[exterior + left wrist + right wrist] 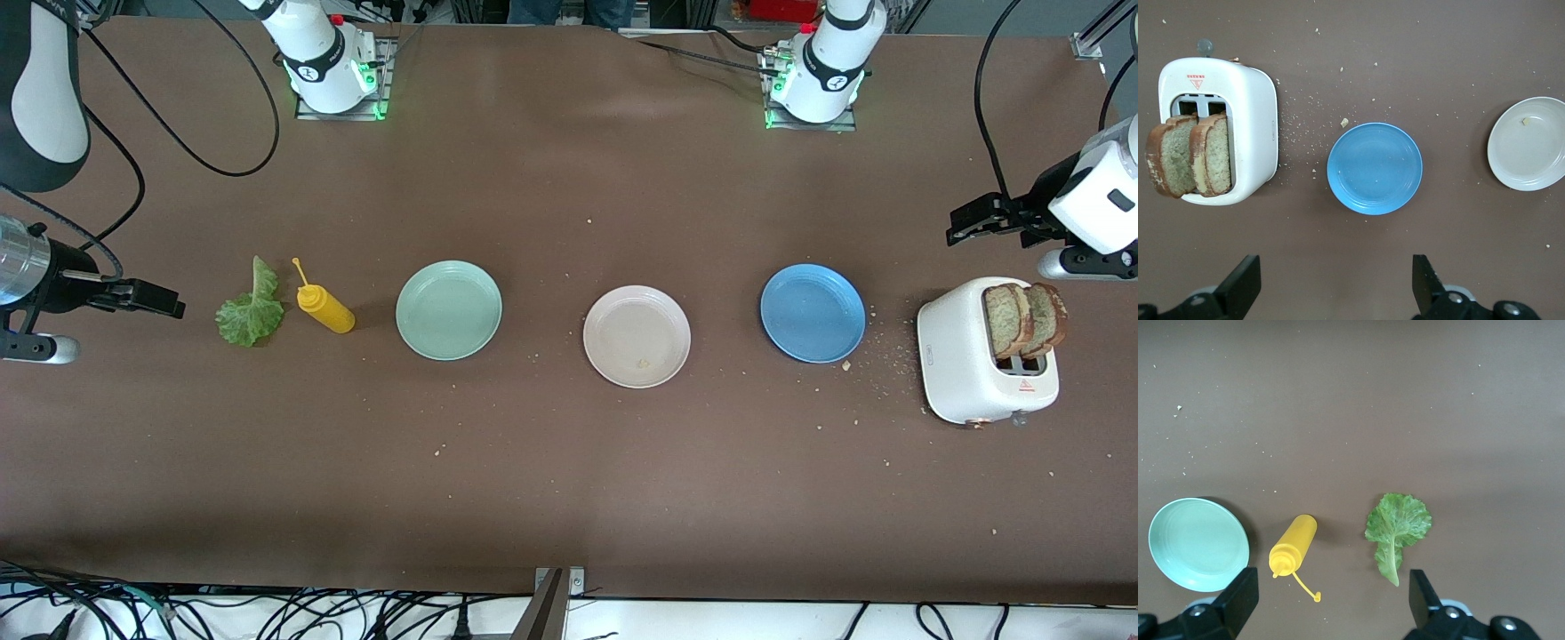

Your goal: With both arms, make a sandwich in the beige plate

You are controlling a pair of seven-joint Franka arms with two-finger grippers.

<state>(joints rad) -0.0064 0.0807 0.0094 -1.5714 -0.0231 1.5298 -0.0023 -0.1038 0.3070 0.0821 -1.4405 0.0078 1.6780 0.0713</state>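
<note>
Front view, right arm's end to left arm's end: right hand hung over bare bench just past the lettuce leaf, fingers spread wide and holding nothing. Leaf lay flat, long axis running nearer-to-farther from the front camera, ruffled end toward that camera. Just beside it, toward the left arm's end, a yellow squeeze bottle lay on its side, then the mint-green plate. Beige plate sat mid-bench, slightly nearer the front camera than the other two plates, holding nothing but a crumb. Blue plate next, then the white toaster with two toast slices standing up out of its slots, side by side, broad faces upright. Left hand hovered over bare bench by the toaster, off toward the bases, fingers also wide apart and holding nothing. Key relation, my read: leaf was clearly the right arm's pick, toast the left arm's; each hand was close to its own item and well apart from the beige plate, which sat between them. Sandwich not started, no part of it on the plate. First grab probably toast, so the left hand would have to close across a slice's thin dimension; crumbs around the toaster suggested brittle bread, so light grip.
</note>
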